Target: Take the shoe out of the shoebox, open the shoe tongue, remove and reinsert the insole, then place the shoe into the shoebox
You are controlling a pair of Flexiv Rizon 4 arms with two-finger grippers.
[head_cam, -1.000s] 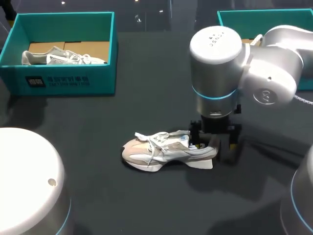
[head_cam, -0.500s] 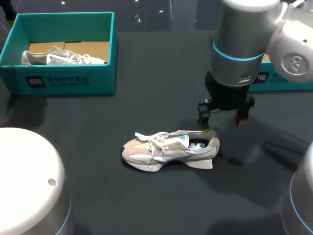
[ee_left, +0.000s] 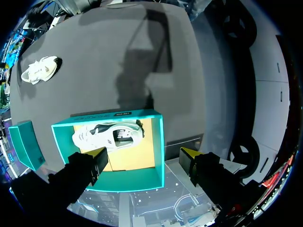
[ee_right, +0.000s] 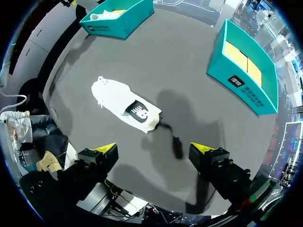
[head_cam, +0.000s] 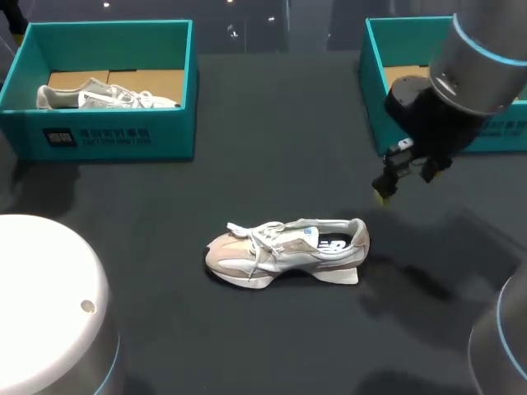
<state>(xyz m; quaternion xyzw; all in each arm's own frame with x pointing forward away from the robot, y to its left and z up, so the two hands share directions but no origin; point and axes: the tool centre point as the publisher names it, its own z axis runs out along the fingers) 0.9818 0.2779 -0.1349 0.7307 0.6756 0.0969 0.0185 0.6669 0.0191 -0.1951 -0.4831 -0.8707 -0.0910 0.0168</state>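
A: Where's the shoe (head_cam: 284,251)?

B: On the desk (head_cam: 165,329), mid-table, standing on its sole. Toe points to my left side, heel toward the right arm (head_cam: 482,66). It's well apart from both boxes.

A: Right jaws?

B: Released and holding nothing. They hang above the desk between the shoe's heel and the right shoebox (head_cam: 375,99), touching neither. From the right wrist view the shoe (ee_right: 125,104) lies ahead of them.

A: Left jaws?

B: Also released and holding nothing, high over the left shoebox (ee_left: 158,142). A second shoe (ee_left: 109,135) lies inside it on the cardboard. The left arm (head_cam: 45,304) looks parked out of the way, I'd guess so the right has room.

A: Why is the shoe placed like that?

B: With the opening up and the heel nearest the right arm, the collar and insole (head_cam: 333,244) are reachable from above. That's my read.

A: Insole?

B: A dark insole shows inside the shoe. I can't tell whether the tongue is pulled open.

A: Stage?

B: The shoe is out and the right shoebox (ee_right: 246,78) is empty. I can't judge whether the insole swap is done or pending.
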